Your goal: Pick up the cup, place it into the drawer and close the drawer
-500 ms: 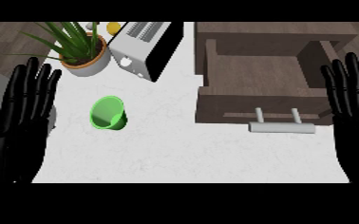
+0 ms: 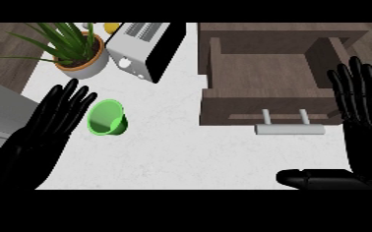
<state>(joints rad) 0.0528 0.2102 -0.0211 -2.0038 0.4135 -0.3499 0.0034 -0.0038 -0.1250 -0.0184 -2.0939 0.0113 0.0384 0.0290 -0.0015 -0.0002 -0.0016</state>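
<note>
On the white counter nothing is done yet: the left hand, fingers straight, sits just beside the cup; the right hand rests open at the edge. The small green cup is upright, mouth showing. Beyond, the drawer stands open, awaiting it.

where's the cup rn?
Head view, left side: the green cup stands on the white counter, just right of the left hand, below the potted plant.
</note>
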